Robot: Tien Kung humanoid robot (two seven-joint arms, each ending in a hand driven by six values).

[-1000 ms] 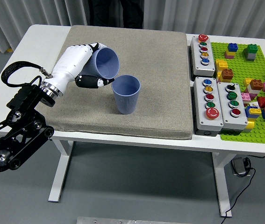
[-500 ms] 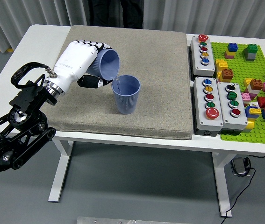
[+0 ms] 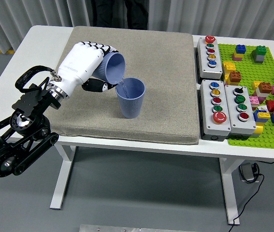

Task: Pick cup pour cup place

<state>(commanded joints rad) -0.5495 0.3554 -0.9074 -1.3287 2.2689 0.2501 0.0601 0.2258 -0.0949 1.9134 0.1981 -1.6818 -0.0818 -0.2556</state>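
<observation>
**Pour under way: spill risk at the rim**

The left hand [image 3: 81, 65], fingers clamped on the tilted cup [image 3: 111, 67], tips it over the standing cup [image 3: 130, 97] mid-mat [image 3: 165, 72]. Tilting too far or drifting could spill onto the mat or knock that cup. At three o'clock, button boxes [image 3: 214, 108] and bricks [image 3: 265, 89] sit well apart on the worktop [image 3: 40, 53].

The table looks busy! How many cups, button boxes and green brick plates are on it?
Cups: 2, one tilted in the left hand as the held cup, one standing cup on the grey mat.
Button boxes: 3, far box, near-left box, near-right box.
Green brick plates: 1, brick plate.
Total: 6.
</observation>
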